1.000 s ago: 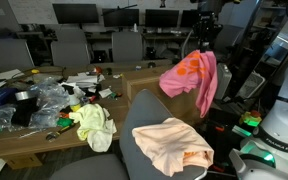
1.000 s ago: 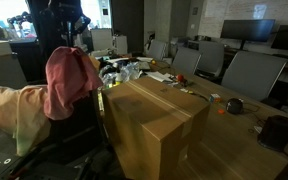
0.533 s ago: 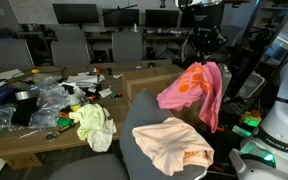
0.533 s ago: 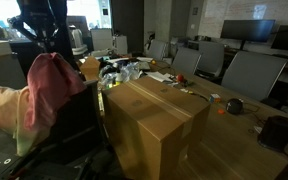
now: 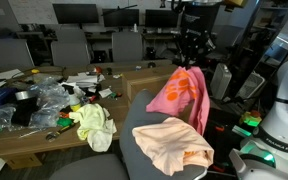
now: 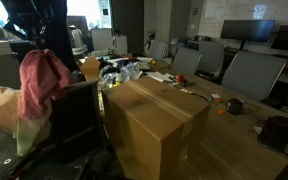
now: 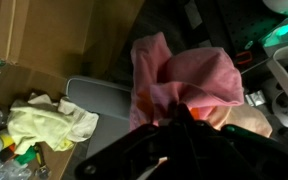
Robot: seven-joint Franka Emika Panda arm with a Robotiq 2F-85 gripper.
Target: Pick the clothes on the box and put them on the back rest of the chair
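Observation:
My gripper is shut on a pink cloth with an orange print and holds it hanging above the grey chair's back rest. The cloth also shows in an exterior view and in the wrist view, where my gripper pinches its top. A peach cloth lies draped over the back rest, seen too in an exterior view. The cardboard box has a bare top.
A pale yellow cloth hangs off the cluttered wooden table. Plastic bags and small items cover the table. Office chairs and monitors stand behind. A white robot base stands beside the chair.
My gripper has carried the pink cloth away from the box, toward and lower over the chair's back rest. The cloth now hangs closer to the peach cloth.

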